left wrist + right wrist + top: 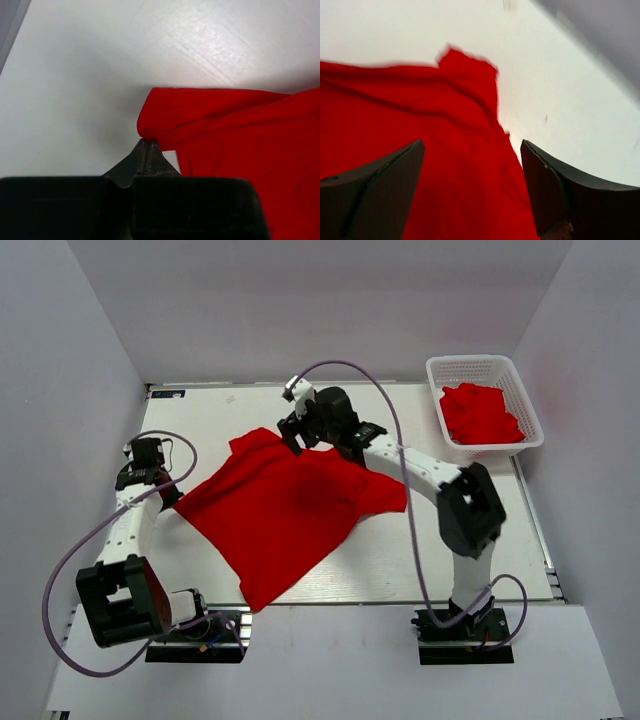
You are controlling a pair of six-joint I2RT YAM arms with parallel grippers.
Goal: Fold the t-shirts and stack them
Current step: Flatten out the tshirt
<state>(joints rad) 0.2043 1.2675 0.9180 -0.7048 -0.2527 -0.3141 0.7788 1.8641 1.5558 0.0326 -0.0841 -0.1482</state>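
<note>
A bright red t-shirt [285, 510] lies spread and rumpled across the middle of the table. My left gripper [170, 495] is at its left corner, shut on a fold of the cloth; in the left wrist view the shut fingertips [148, 141] pinch the red edge [165, 115]. My right gripper [298, 440] hovers over the shirt's far edge, open. In the right wrist view its two fingers [540, 170] stand wide apart over the red cloth [450, 150], nothing between them. More red t-shirts [480, 412] lie heaped in the basket.
A white plastic lattice basket [520, 390] stands at the back right of the table. The right arm's forearm [420, 468] reaches across the shirt's right side. Cables loop from both arms. Grey walls close in on the left, back and right.
</note>
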